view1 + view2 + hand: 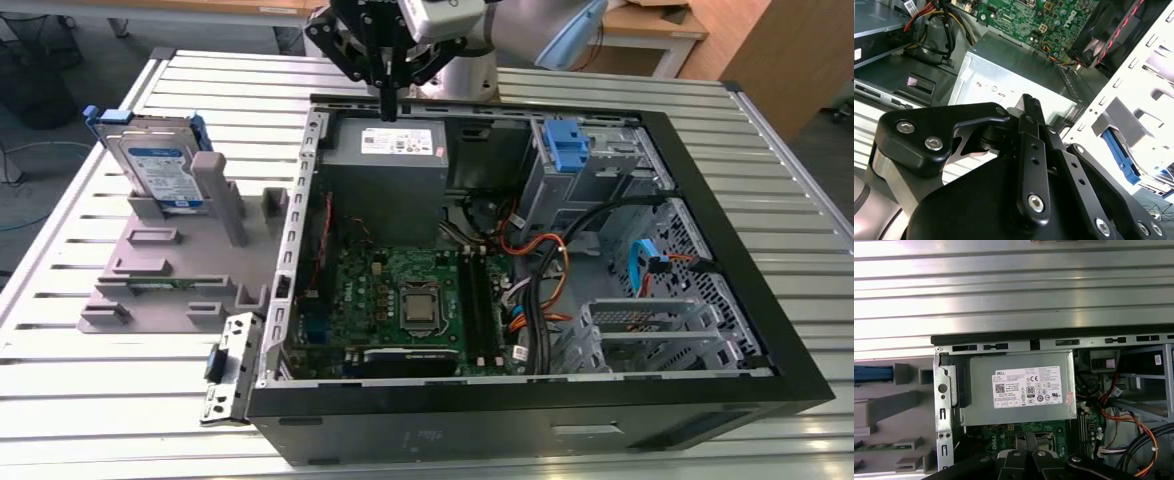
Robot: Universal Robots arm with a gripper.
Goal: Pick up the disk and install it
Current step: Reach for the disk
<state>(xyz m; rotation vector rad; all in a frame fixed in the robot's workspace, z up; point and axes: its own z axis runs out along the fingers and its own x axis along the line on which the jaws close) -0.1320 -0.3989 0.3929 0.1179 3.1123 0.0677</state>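
Poised at twelve o'clock in the exterior view with the gripper (388, 108) pointing straight down, fingers pressed together and clamped on nothing. Hanging over the grey power supply (387, 160) at the far wall of the open computer case (707, 230), close to the white sticker on that box. Same pairing in both wrist views: closed gripper (1030, 102) (1026, 440) with the power supply (1004, 75) (1019, 390) just beyond the tips. Standing upright on edge at ten o'clock in the exterior view, well apart from the gripper: the disk (151, 165), label facing the camera, blue rails along its sides. Slotted into a grey holder (160, 270) resting on the ribbed metal bench (67, 400), just beside the case at nine o'clock of it. Inside the case, green motherboard (400, 290) at six o'clock of the power supply, blue latch (566, 145) at three o'clock of it, and a tangle of black, orange and yellow cables (561, 260) at four o'clock.
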